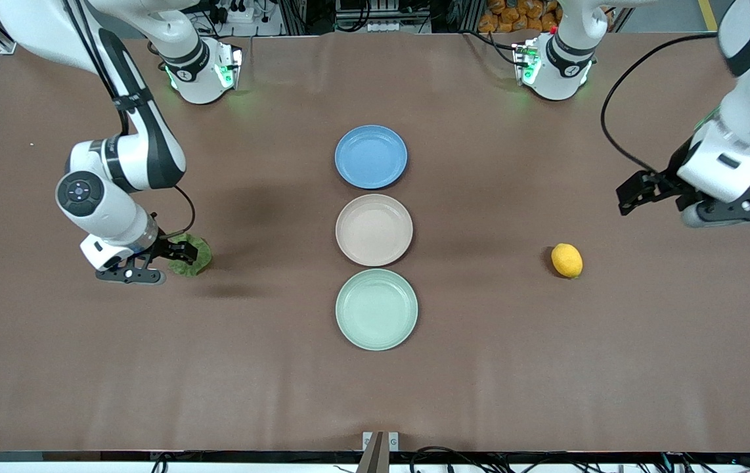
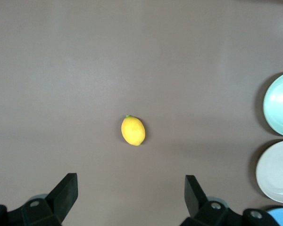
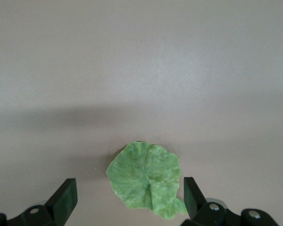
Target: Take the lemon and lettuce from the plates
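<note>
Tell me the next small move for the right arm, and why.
Probably lift the right gripper straight up and away. Its fingers stand open over the lettuce, which lies flat on the table toward the right arm's end, off the plates. The lemon also lies on the table, with the open left gripper above the table near it, so both items look placed.

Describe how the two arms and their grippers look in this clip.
Both arms are glossy white with black joint bands; green lights glow at their bases. The right gripper and left gripper have black fingers on a white-and-black hand. A loose black cable loops along each arm. The right arm's wrist shows a round black cap.
</note>
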`<action>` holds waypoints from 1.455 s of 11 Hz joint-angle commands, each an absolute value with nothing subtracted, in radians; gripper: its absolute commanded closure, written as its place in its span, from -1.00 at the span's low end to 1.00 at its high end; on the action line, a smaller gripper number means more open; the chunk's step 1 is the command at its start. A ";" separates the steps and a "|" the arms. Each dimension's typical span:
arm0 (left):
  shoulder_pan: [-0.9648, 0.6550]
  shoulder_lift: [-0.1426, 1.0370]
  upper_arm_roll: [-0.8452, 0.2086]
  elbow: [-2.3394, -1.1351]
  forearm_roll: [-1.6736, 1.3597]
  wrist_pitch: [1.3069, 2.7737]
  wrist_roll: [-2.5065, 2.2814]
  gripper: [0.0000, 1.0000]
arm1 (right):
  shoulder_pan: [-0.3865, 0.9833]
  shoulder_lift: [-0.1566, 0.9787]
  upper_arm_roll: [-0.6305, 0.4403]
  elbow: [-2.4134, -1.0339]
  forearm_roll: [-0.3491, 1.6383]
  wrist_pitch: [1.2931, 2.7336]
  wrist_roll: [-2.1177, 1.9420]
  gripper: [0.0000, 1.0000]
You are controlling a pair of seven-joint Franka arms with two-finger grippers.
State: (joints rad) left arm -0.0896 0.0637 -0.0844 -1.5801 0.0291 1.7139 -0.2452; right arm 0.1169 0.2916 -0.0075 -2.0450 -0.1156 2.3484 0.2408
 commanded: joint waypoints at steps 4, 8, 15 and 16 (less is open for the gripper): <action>-0.049 0.061 -0.100 -1.463 -0.043 1.603 -0.219 -1.00 | 0.095 0.178 0.040 -1.864 -0.118 2.093 0.230 -1.00; -0.051 0.058 -0.100 -1.463 -0.037 1.595 -0.218 -1.00 | 0.062 0.104 0.069 -1.789 -0.111 1.964 0.218 -1.00; -0.052 0.029 -0.107 -1.473 -0.043 1.577 -0.152 -1.00 | 0.008 0.052 0.061 -1.620 -0.101 1.734 0.061 -1.00; -0.052 0.031 -0.112 -1.473 -0.037 1.577 -0.149 -1.00 | 0.008 0.040 0.057 -1.617 -0.100 1.723 0.061 -1.00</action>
